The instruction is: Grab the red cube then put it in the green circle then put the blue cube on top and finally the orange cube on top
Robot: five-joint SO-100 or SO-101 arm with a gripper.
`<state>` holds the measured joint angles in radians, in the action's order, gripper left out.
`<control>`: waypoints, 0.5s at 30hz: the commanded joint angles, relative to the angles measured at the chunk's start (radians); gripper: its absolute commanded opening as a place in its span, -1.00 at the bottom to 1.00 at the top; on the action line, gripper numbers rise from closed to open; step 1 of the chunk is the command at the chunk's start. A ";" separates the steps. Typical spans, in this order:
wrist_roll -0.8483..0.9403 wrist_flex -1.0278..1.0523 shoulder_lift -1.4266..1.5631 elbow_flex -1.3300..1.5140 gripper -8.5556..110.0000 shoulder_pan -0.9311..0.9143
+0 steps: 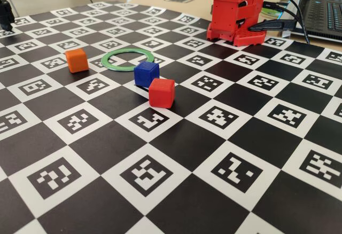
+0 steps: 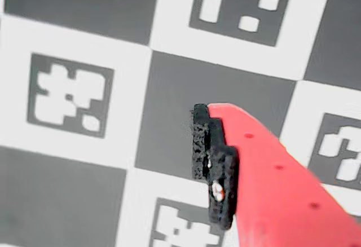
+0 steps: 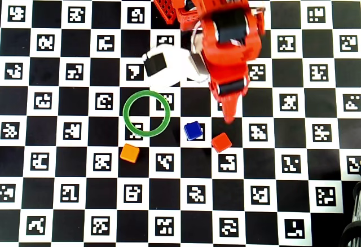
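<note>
Gripper [image 3: 228,114] hangs above the checkered mat [image 3: 316,162] near frame centre in the overhead view, tip aimed toward the red cube [image 3: 221,142]. Can't tell if the fingers are apart or together; the wrist view shows one black-padded finger [image 2: 214,168] over mat, nothing held.

Risk: blue cube [image 3: 193,130] sits just beside the red one, up-left of it. A wide or off-line descent likely clips blue and knocks it toward the green ring [image 3: 147,113], or shoves red askew.

Red cube: small, matte, rounded edges, flat on the mat, centre-right. Orange cube [image 3: 130,153] sits lower left of the ring. Ring empty.
</note>
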<state>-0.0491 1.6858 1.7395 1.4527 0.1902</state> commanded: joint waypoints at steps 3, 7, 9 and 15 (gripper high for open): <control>-0.061 -0.077 -0.064 -0.110 0.00 0.006; -0.080 -0.114 -0.178 -0.146 0.04 -0.005; -0.086 -0.149 -0.222 -0.143 0.05 -0.006; -0.084 -0.270 -0.325 -0.069 0.07 0.021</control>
<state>-0.1365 1.4680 1.3913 1.3929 0.1933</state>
